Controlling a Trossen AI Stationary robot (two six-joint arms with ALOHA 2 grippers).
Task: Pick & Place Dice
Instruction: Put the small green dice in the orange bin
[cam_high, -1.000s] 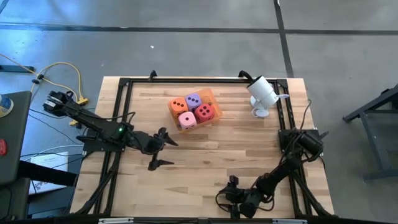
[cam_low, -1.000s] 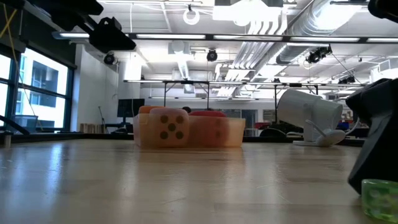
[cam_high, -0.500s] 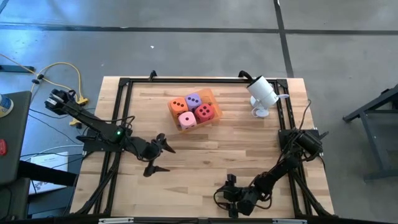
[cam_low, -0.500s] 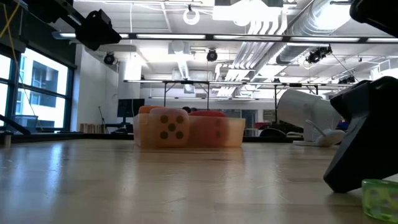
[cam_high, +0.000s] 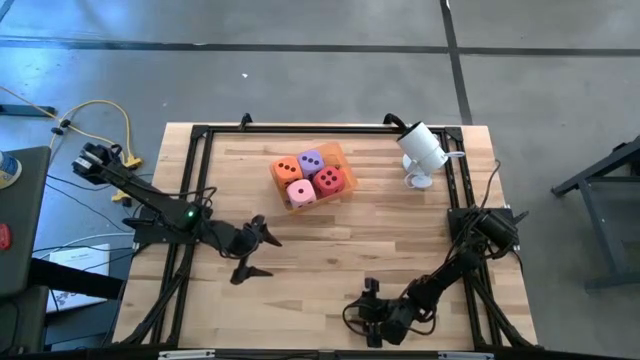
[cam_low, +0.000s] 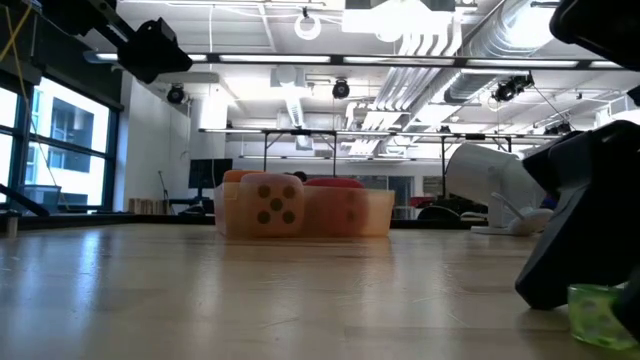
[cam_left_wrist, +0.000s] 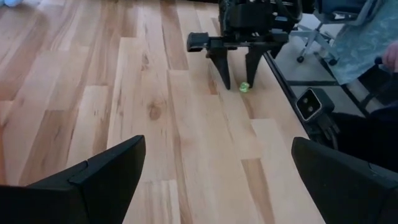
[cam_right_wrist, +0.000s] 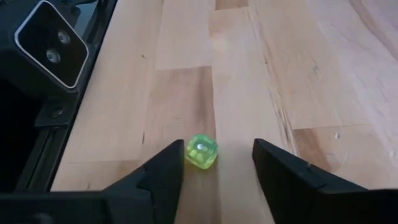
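The right gripper (cam_right_wrist: 214, 171) sits low at the table's near edge, fingers spread around a small translucent green die (cam_right_wrist: 201, 152). The left gripper (cam_high: 252, 250) hovers mid-left, fingers wide apart.

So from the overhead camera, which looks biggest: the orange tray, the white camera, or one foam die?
1. Orange tray, holding all four dice.
2. White camera, clearly smaller than the tray.
3. Pink die, smallest; the four dice look alike in size.

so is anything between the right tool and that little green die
Nothing visible. The green die sits on bare wood between the right tool's open fingers, nearer one finger. The left tool waits open across the table.
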